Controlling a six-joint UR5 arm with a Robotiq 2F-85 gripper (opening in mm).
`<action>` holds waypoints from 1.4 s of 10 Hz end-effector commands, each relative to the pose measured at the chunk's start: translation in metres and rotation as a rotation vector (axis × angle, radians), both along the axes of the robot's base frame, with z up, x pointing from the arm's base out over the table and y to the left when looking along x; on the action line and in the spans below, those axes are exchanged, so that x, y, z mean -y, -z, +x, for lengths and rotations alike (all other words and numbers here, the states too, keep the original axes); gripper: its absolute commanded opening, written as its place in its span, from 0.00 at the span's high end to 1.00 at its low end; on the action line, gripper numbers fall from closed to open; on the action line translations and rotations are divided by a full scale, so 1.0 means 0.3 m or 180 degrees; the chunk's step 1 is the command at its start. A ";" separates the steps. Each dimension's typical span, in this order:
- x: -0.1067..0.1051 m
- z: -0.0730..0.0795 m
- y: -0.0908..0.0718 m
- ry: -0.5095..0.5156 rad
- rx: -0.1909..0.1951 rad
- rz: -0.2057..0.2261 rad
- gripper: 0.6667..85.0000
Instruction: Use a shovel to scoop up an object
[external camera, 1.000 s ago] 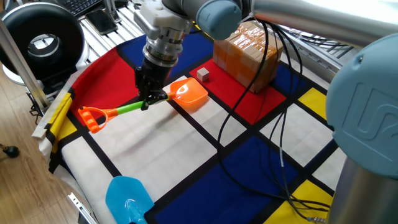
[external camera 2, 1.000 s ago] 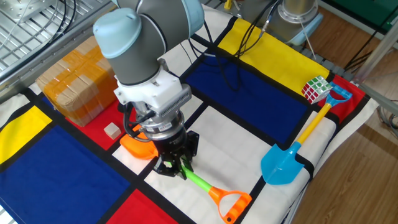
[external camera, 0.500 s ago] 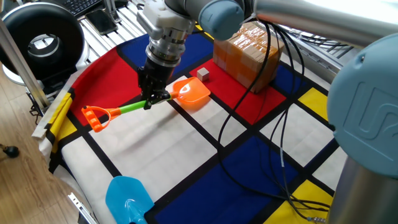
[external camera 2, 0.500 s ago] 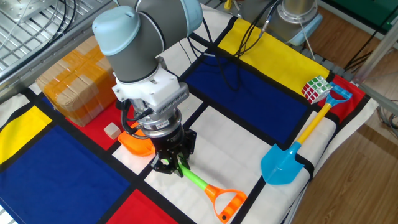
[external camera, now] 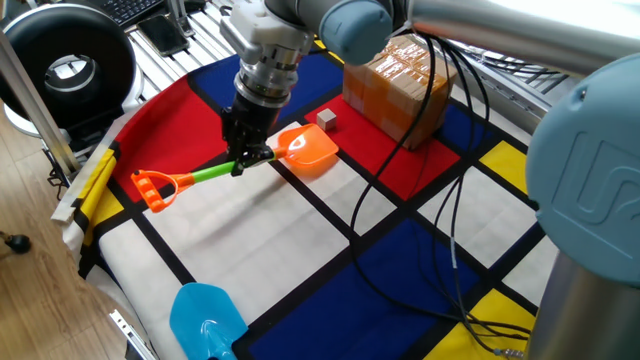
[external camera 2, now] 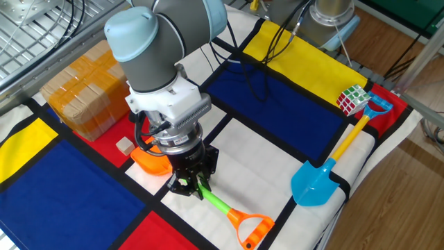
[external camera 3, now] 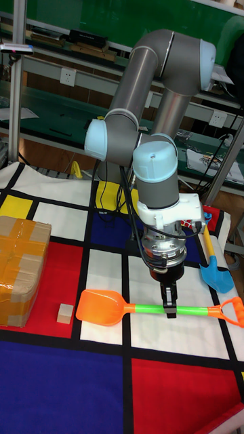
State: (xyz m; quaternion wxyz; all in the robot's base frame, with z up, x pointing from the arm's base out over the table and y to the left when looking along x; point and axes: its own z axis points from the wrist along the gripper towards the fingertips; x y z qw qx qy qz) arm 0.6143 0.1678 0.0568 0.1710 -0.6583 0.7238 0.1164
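Observation:
The shovel has an orange blade [external camera: 305, 150] [external camera 2: 151, 160] [external camera 3: 100, 305], a green shaft [external camera: 205, 174] [external camera 2: 216, 202] [external camera 3: 183, 310] and an orange D-loop [external camera: 152, 188] [external camera 2: 252, 228] [external camera 3: 232, 312]. My gripper [external camera: 243, 160] [external camera 2: 192, 186] [external camera 3: 168, 306] is shut on the middle of the shaft and holds the shovel about level just above the cloth. The object, a tiny tan cube [external camera: 326, 120] [external camera 2: 125, 145] [external camera 3: 64, 314], lies on a red patch a short way beyond the blade's tip, apart from it.
A big brown taped box [external camera: 400, 85] [external camera 2: 80, 94] [external camera 3: 20, 268] stands just behind the cube. A light blue shovel [external camera: 205, 320] [external camera 2: 326, 173] [external camera 3: 213, 268] and a Rubik's cube [external camera 2: 354, 99] lie near the table's edge. Black cables [external camera: 440, 200] trail across the cloth.
The gripper has carried the shovel a little towards the cube over the first half second; since then it has barely moved.

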 end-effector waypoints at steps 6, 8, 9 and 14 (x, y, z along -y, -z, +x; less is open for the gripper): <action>-0.012 0.009 -0.013 0.0001 0.0020 0.0049 1.00; -0.019 0.001 -0.015 -0.0109 0.0037 0.0067 1.00; -0.027 -0.003 -0.019 -0.0168 0.0048 0.0096 1.00; 0.008 0.030 0.001 -0.0211 -0.0012 0.0111 1.00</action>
